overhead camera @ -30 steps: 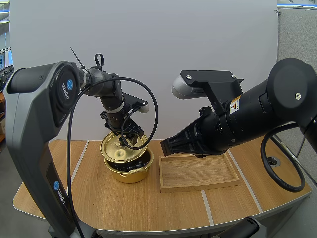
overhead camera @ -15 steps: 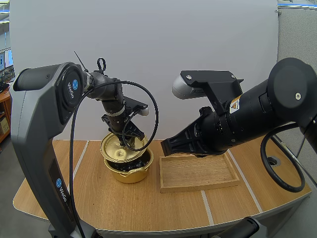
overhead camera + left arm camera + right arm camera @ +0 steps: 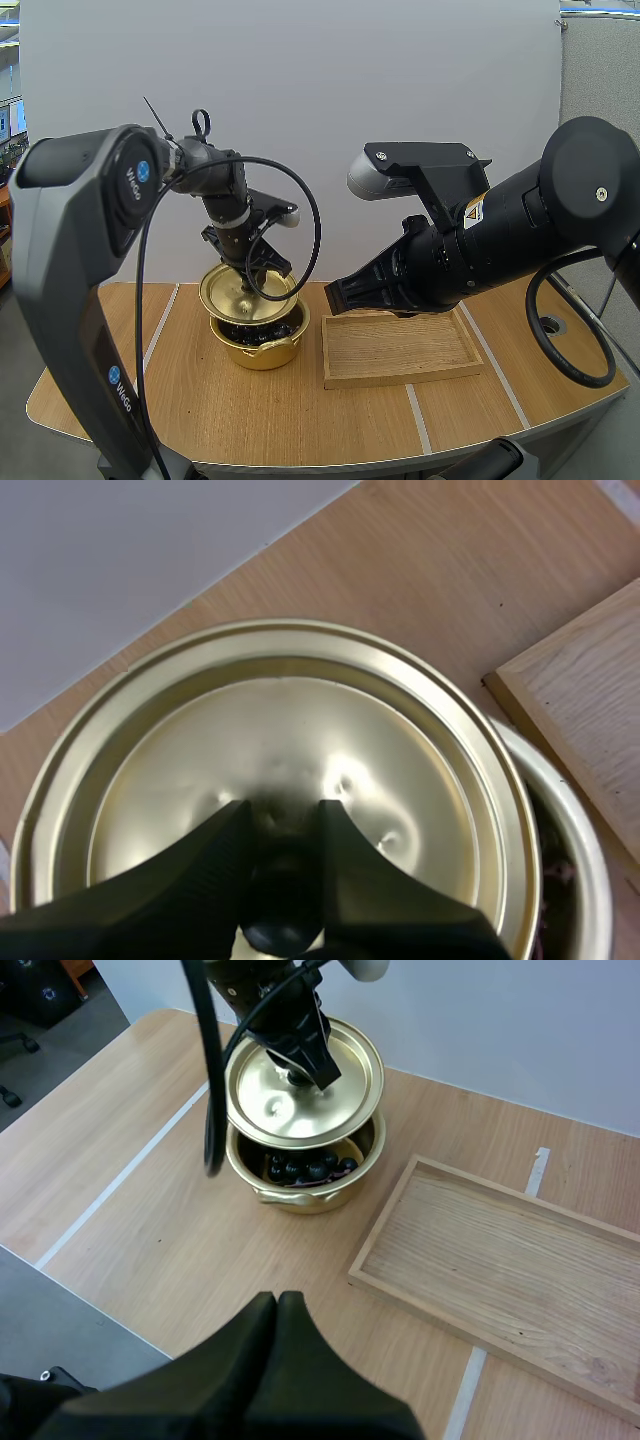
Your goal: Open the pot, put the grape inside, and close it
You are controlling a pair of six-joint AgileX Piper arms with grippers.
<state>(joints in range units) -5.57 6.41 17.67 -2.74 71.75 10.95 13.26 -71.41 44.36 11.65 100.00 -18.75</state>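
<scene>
The gold pot (image 3: 262, 350) stands on the table with dark grapes (image 3: 300, 1170) inside it. Its gold lid (image 3: 228, 292) hangs roughly level just above the rim, set slightly off toward the back left, so the grapes show under its front edge. My left gripper (image 3: 283, 815) comes down from above and pinches the lid's black knob (image 3: 283, 925) between its fingertips. My right gripper (image 3: 278, 1305) is shut on nothing, its fingers lying together as one wedge, high over the table's front and pointing toward the pot.
A shallow wooden tray (image 3: 400, 350) lies right of the pot, a short gap between them. My bulky right arm (image 3: 480, 240) reaches over the tray's back edge. Bare tabletop lies in front of the pot and to its left.
The left gripper has closed onto the knob. The lid, earlier tilted against the pot's back rim, now sits flatter and slightly higher over the pot. The right arm has not moved.
</scene>
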